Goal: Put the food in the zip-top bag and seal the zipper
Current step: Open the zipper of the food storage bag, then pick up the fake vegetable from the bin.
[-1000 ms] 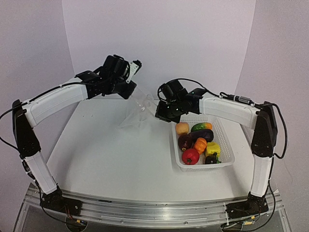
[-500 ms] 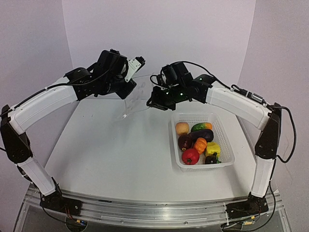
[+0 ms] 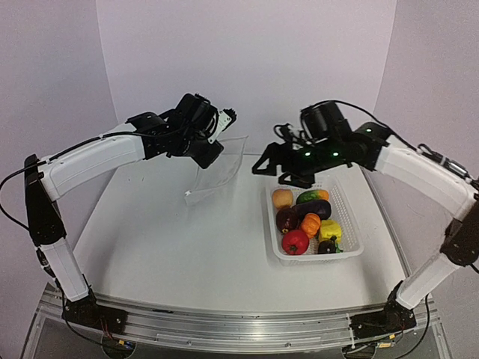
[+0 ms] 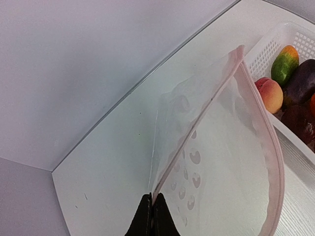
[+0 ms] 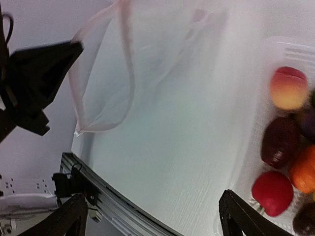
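Note:
The clear zip-top bag (image 3: 217, 168) with pale dots hangs above the table, with my left gripper (image 3: 212, 152) shut on its top edge. In the left wrist view the black fingertips (image 4: 145, 222) pinch the pinkish zipper (image 4: 197, 123), and the bag (image 4: 221, 167) gapes open beyond them. My right gripper (image 3: 275, 169) is open and empty, hovering between the bag and the basket; its fingers (image 5: 235, 214) frame bare table. The food lies in the white basket (image 3: 349, 217): peach (image 3: 282, 198), red pomegranate (image 3: 295, 241), eggplant (image 3: 314, 209), orange pepper (image 3: 310, 224), yellow pepper (image 3: 330, 229).
The basket (image 4: 275, 44) stands right of the bag, at the table's right side. A pale wall closes off the back. The aluminium rail (image 5: 113, 209) runs along the near table edge. The left arm's dark wrist (image 5: 39, 83) shows beside the bag (image 5: 106, 83) in the right wrist view.
My right gripper has opened, let go of the bag and swung right toward the basket. The bag now hangs from the left gripper alone, which shifted slightly right.

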